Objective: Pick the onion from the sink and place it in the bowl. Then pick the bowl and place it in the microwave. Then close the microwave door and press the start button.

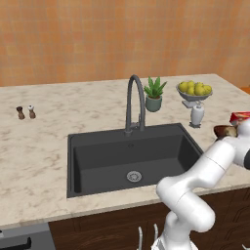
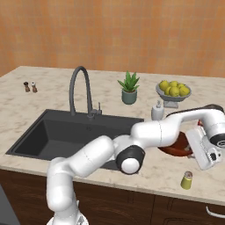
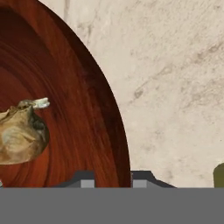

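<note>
Looking over the arm from the left, the dark-grey rectangular sink (image 1: pixel 129 158) sits bare under its dark gooseneck tap (image 1: pixel 133 102), with a small potted green plant (image 1: pixel 154 95) and a grey footed bowl of yellow lemons (image 1: pixel 194 90) behind it; the round reddish-brown bowl (image 1: pixel 224 131) peeks out at the far right of the marble counter (image 1: pixel 39 146). From the right, the white arm reaches across to that bowl — the gripper (image 2: pixel 193 154) hangs at its near rim, beside a small yellow-green shaker (image 2: pixel 187 180). Through the hand camera, the papery yellowish-tan onion (image 3: pixel 19 133) rests inside the bowl, and the two dark tips are pinched on the bowl's rim.
</note>
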